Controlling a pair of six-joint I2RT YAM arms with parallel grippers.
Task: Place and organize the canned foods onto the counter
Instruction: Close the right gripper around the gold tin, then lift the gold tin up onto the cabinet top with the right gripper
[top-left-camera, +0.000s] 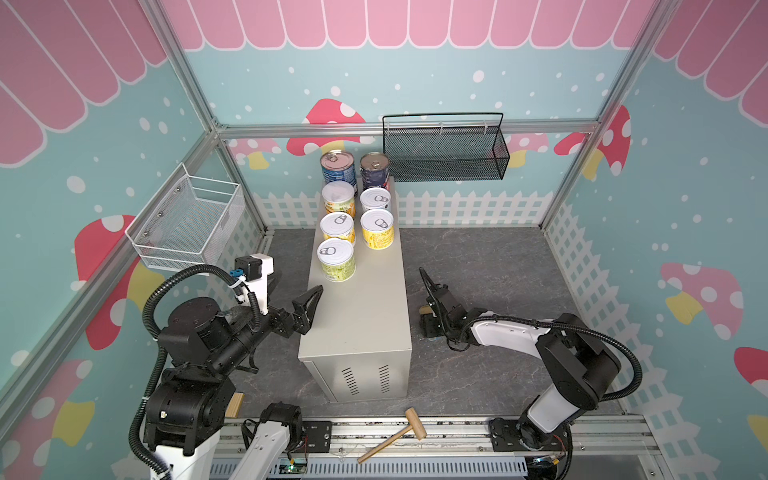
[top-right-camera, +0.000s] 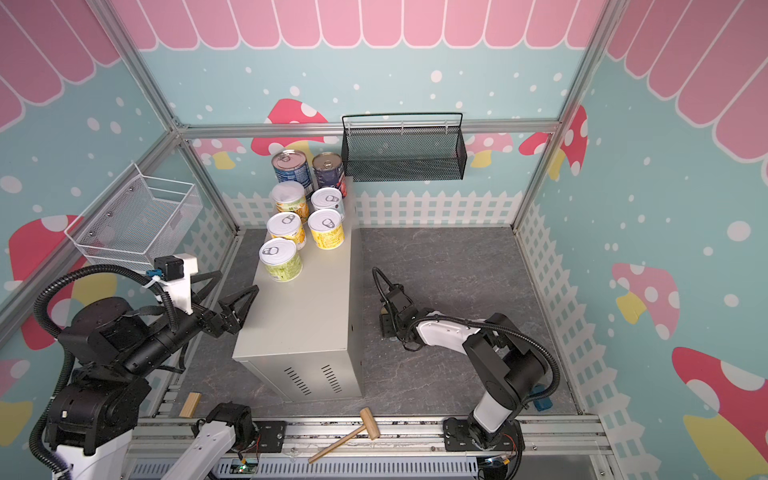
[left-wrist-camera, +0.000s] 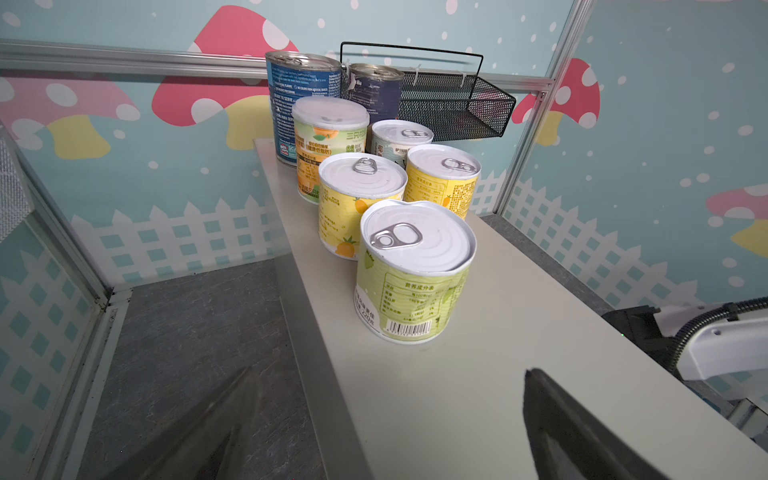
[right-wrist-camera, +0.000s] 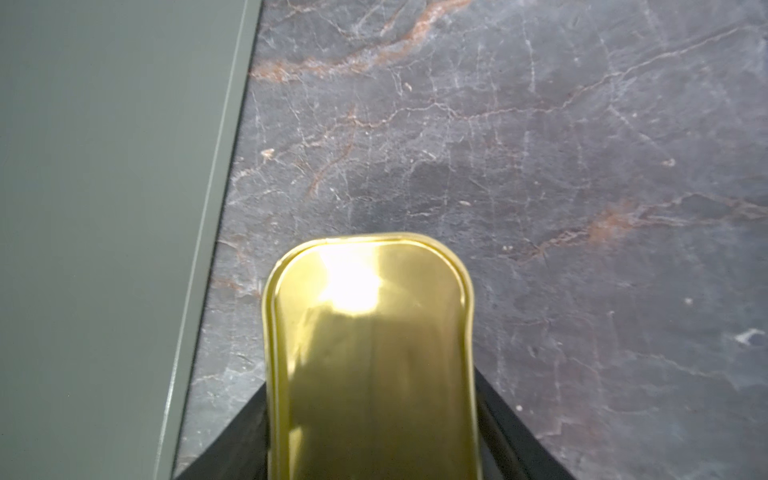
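The counter (top-left-camera: 365, 316) (top-right-camera: 307, 320) is a tall beige box standing mid-floor. At its far end stand two tall blue cans (top-left-camera: 337, 166) (left-wrist-camera: 301, 95), with several short yellow and green cans (top-left-camera: 336, 259) (left-wrist-camera: 413, 270) in two rows before them. My left gripper (top-left-camera: 309, 307) (left-wrist-camera: 388, 374) is open and empty at the counter's near left edge. Down on the floor to the right of the counter, my right gripper (top-left-camera: 428, 305) (right-wrist-camera: 372, 415) is closing on the flat gold tin (right-wrist-camera: 370, 332) (top-left-camera: 424, 309). Whether the tin touches the floor I cannot tell.
A black mesh basket (top-left-camera: 444, 151) hangs on the back wall and a white wire basket (top-left-camera: 187, 220) on the left wall. A wooden mallet (top-left-camera: 399, 436) lies on the front rail. A wooden block (top-left-camera: 235, 405) sits near the left arm's base.
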